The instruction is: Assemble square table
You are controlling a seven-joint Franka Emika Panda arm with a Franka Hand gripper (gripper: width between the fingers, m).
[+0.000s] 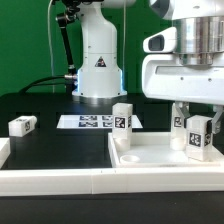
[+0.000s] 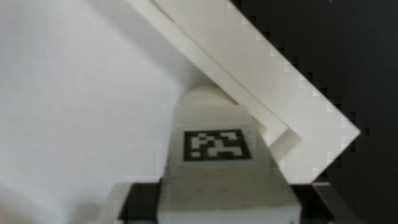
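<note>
the white tabletop (image 1: 150, 158) lies rim-up on the black bench (image 1: 40, 105), near and to the exterior view's right. the gripper (image 1: 196, 126) is clenched on an upright held leg (image 1: 198, 140) over the tabletop's right part. a standing leg (image 1: 122, 118) is at its far left corner, and a loose leg (image 1: 22, 125) lies well to the left.

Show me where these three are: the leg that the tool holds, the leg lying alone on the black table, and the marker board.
held leg (image 1: 197, 136): exterior view, its tagged face.
leg lying alone (image 1: 22, 126): exterior view, its tagged face.
marker board (image 1: 90, 122): exterior view, its middle.
</note>
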